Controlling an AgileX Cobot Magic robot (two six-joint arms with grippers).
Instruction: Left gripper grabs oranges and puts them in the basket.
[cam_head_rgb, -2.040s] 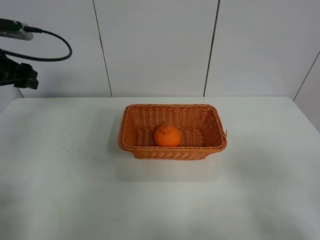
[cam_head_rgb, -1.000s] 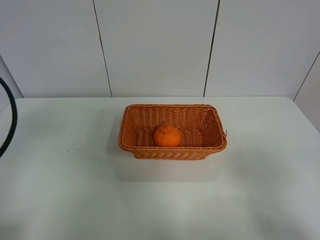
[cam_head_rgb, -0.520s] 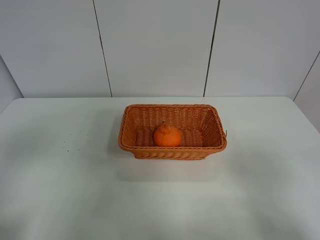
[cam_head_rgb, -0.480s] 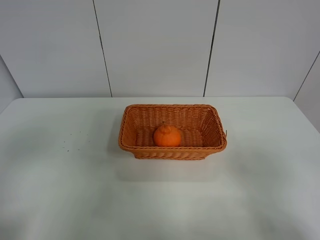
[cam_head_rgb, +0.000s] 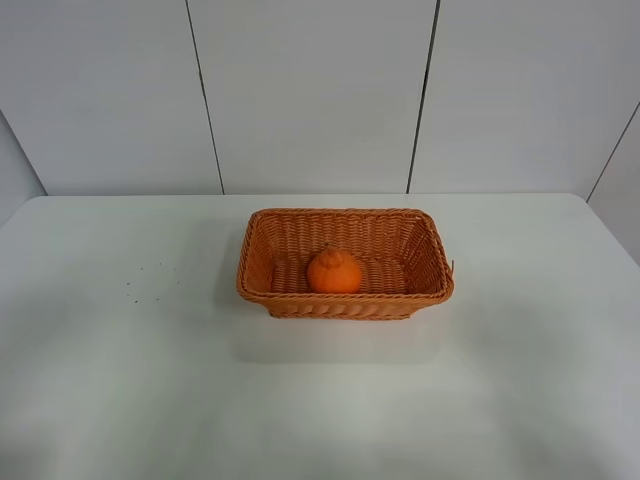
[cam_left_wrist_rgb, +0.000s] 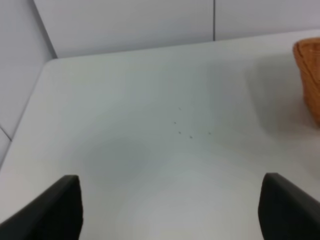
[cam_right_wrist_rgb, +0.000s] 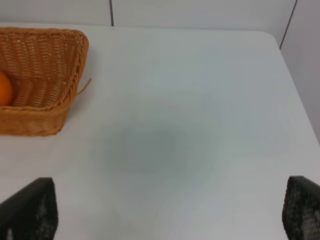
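The orange (cam_head_rgb: 334, 271) sits upright inside the woven wicker basket (cam_head_rgb: 420, 250) at the middle of the white table. Neither arm shows in the exterior high view. In the left wrist view my left gripper (cam_left_wrist_rgb: 172, 210) is open and empty, its dark fingers (cam_left_wrist_rgb: 60, 207) spread wide over bare table, with the basket's edge (cam_left_wrist_rgb: 309, 75) far off to one side. In the right wrist view my right gripper (cam_right_wrist_rgb: 165, 212) is open and empty, with the basket (cam_right_wrist_rgb: 45, 65) and a sliver of the orange (cam_right_wrist_rgb: 4, 88) at a distance.
The white table (cam_head_rgb: 120, 380) has a few tiny dark specks (cam_head_rgb: 145, 280) left of the basket. A white panelled wall (cam_head_rgb: 310, 90) stands behind the table's far edge.
The left arm and its black cable, at the upper left two seconds ago, have withdrawn out of the exterior high view. The orange and basket have not moved.
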